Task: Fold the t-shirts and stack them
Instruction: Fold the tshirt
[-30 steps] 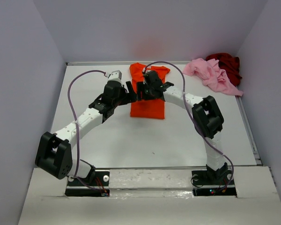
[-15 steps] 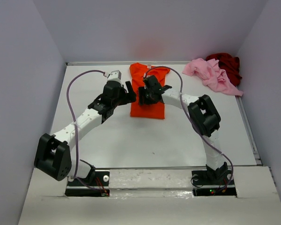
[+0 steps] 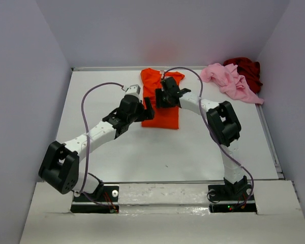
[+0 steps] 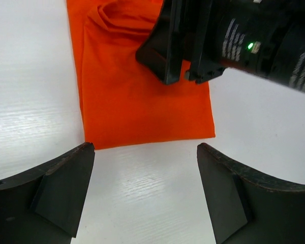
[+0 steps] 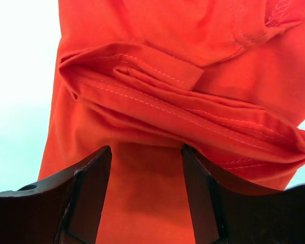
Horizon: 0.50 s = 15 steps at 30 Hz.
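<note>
The bright orange t-shirt (image 3: 165, 114) lies as a long folded strip at the table's far middle. My left gripper (image 4: 145, 150) is open over bare table, just short of the orange t-shirt's (image 4: 137, 96) near hem; in the top view the left gripper (image 3: 149, 109) sits at the strip's left edge. My right gripper (image 5: 145, 150) is open low over the orange t-shirt (image 5: 142, 203), its tips against a bunched ridge of folds (image 5: 183, 112). That right gripper (image 3: 161, 96) is over the strip's middle. The light pink t-shirt (image 3: 229, 81) and dark red t-shirt (image 3: 245, 68) lie crumpled at the far right.
Grey walls close the table on three sides, and the pink and dark red heap sits against the right wall (image 3: 284, 101). The right gripper's black body (image 4: 183, 51) hangs just beyond the left gripper's fingers. White table (image 3: 157, 152) spreads in front of the orange strip.
My left gripper has swung right and nearer, up to the orange strip's left edge. My right gripper shifted slightly toward the far end. Both stayed open.
</note>
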Tool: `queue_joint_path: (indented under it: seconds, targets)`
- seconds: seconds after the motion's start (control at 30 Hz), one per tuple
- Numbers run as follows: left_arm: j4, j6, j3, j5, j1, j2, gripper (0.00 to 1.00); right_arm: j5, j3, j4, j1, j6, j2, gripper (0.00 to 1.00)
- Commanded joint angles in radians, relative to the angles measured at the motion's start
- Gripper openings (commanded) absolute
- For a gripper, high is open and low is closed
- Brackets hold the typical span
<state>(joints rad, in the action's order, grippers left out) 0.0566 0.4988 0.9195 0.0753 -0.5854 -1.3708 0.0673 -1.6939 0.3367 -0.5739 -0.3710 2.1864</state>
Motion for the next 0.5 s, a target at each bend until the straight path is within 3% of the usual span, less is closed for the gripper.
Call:
queue_joint_path:
  seconds: [0.0, 0.47]
  targets:
    - [0.058, 0.033, -0.060, -0.035, -0.017, -0.046, 0.91, 0.019, -0.064, -0.002, 0.014, 0.021, -0.025, 0.63]
    - [0.097, 0.050, -0.154, -0.051, -0.028, -0.004, 0.91, 0.003, -0.233, 0.018, 0.051, 0.037, 0.141, 0.63]
